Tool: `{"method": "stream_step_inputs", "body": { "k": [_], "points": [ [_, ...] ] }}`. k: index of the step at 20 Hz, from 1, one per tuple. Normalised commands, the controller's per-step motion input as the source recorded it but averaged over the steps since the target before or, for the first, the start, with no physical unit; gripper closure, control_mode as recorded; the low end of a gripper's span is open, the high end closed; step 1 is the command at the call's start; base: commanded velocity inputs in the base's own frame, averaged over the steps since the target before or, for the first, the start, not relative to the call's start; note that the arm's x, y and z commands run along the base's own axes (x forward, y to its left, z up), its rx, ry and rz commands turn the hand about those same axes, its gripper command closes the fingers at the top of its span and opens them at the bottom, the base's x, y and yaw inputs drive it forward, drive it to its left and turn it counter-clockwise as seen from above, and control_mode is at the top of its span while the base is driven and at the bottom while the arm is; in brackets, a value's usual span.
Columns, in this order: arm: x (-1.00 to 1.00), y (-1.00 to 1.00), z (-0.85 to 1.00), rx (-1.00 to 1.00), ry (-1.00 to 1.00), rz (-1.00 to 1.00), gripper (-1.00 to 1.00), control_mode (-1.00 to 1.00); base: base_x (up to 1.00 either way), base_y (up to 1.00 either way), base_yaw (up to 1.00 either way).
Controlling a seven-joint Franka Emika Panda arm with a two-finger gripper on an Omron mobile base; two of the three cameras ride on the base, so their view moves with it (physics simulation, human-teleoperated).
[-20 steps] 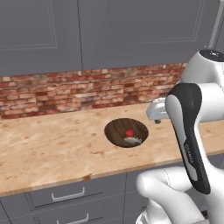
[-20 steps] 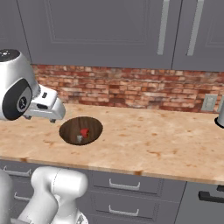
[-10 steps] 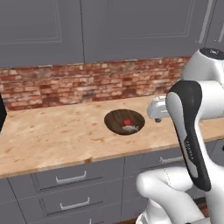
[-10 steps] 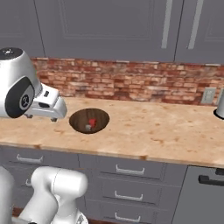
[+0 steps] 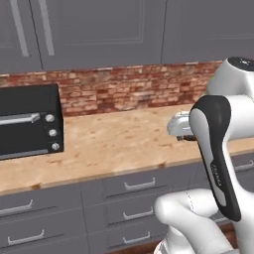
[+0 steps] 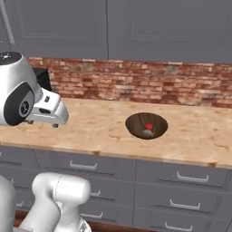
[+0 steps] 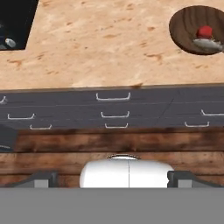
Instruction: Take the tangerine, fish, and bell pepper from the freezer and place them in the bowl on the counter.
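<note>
1. On the counter (image 6: 95, 129), a speckled beige-orange stone slab backed by rough red brick (image 6: 136, 84), we see the bowl (image 6: 146, 125), round, shallow and dark with a wood grain.
2. Inside the bowl lie the bell pepper (image 7: 204, 31), small, glossy and red, and the fish (image 7: 209, 43), a slim silvery-grey shape just beside it.
3. We read the fish's long axis as lying across the hand view, roughly parallel to the counter's front edge; which end is the head we cannot tell.
4. Our gripper (image 7: 111, 177) hangs out past the counter's front edge, well apart from the bowl, its fingers spread wide with nothing between them, above a wooden plank floor (image 7: 109, 146).
5. Flat grey drawers (image 5: 134, 186) with slim curved handles sit under the counter; a boxy black oven (image 5: 27, 121) with round knobs stands at the counter's left.
</note>
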Motion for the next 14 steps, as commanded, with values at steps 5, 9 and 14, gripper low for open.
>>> {"method": "stream_step_inputs", "body": {
  "k": [5,9,14],
  "points": [
    [0.0,0.0,0.0,0.0,0.0,0.0,-1.0,1.0,-0.27,1.0,0.01],
    [0.0,0.0,0.0,0.0,0.0,0.0,-1.0,1.0,-0.69,1.0,0.01],
    [0.0,0.0,0.0,0.0,0.0,0.0,-1.0,1.0,-0.39,1.0,0.01]
  ]
}}
